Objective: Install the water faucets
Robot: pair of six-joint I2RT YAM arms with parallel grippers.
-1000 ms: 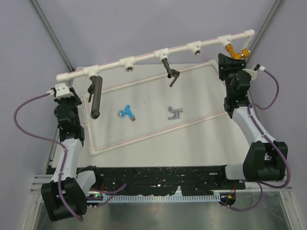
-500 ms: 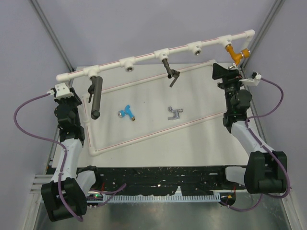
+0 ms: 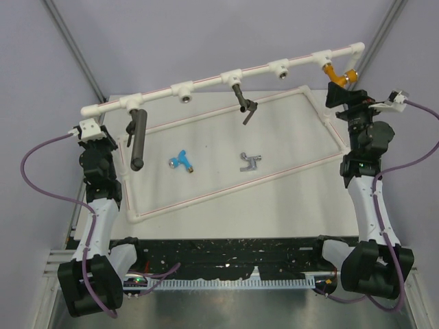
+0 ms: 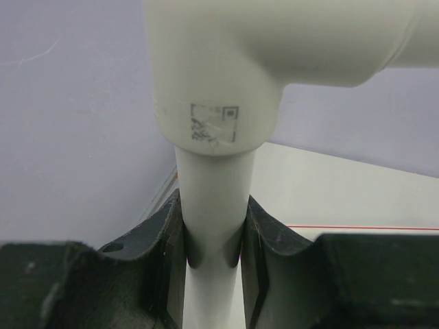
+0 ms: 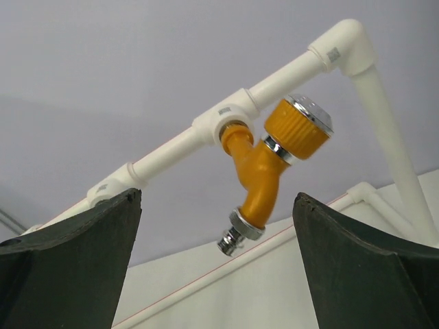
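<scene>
The orange faucet [image 3: 336,72] hangs screwed into the rightmost socket of the raised white pipe [image 3: 206,83]. My right gripper [image 3: 341,96] sits just below and in front of it, open, with nothing between its fingers. The right wrist view shows the orange faucet [image 5: 264,164] above the wide gap of the right gripper [image 5: 216,197]. The blue faucet [image 3: 182,161] and the silver faucet [image 3: 250,162] lie loose on the table inside the pipe frame. My left gripper [image 3: 101,133] is shut on the frame's upright white post [image 4: 212,178] under an elbow fitting [image 4: 216,68].
A long dark grey cylinder [image 3: 137,140] hangs from the left socket. A dark fitting with a side handle [image 3: 242,101] hangs from a middle socket. Two open sockets [image 3: 185,92] [image 3: 280,69] face forward. The low pipe rectangle [image 3: 226,186] borders the mat.
My right gripper opened, let go of the orange faucet and drew back to the right. The faucet stays in its socket. The left arm has not moved.
</scene>
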